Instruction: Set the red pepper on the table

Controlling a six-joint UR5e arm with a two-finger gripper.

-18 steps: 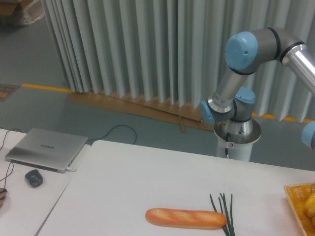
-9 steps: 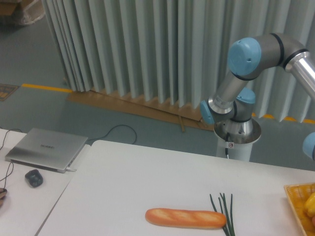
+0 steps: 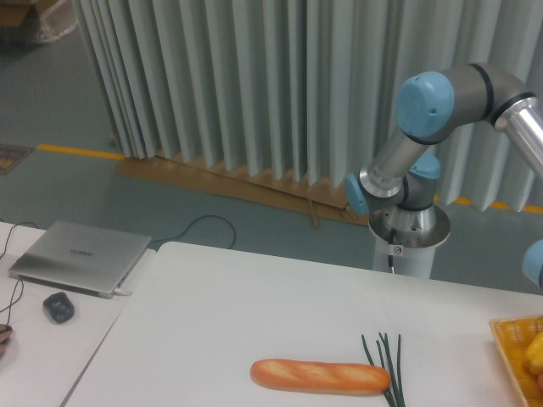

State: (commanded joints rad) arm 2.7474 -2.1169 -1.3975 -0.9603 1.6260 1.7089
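the grey-and-blue robot arm (image 3: 441, 102) has swung slightly right of the long orange-brown baguette (image 3: 320, 376) on the large white table (image 3: 212, 322). its gripper is out of frame, jaws untellable; the red pepper isn't visible.

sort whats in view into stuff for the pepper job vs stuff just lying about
For the job: the table. The red pepper is not in view, nor the pincer.

Lying about: baguette, green stalks, orange basket, yellow produce, laptop, mouse.
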